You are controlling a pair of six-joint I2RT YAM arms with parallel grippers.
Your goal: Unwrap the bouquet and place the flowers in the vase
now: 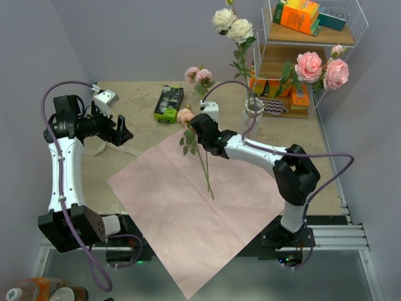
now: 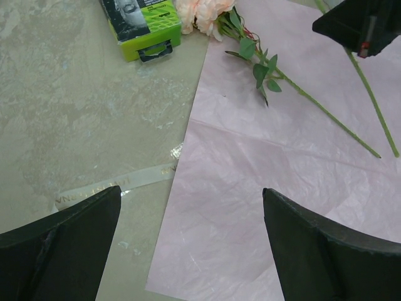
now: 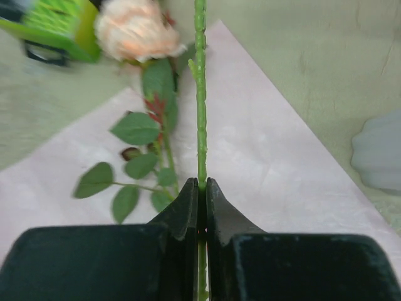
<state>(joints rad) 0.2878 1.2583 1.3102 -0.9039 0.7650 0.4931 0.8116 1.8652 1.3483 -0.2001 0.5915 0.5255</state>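
Flowers (image 1: 199,76) are sitting in three places: the right gripper (image 3: 202,185) is clamping one thin green stem (image 3: 200,94) with its jaws pressed together on it above the flattened pink paper (image 1: 188,213), a peach bloom (image 1: 185,115) is lying at the paper's far corner, and white blooms (image 1: 232,26) are apparently standing in the vase (image 1: 254,108), though its neck is hard to make out. Left gripper (image 2: 191,195) is hanging wide open, holding nothing, over the ribbon (image 2: 119,183). Risk: the top-heavy stem may be swivelling in so narrow a pinch, so its tail could miss the neck or tip the vase.
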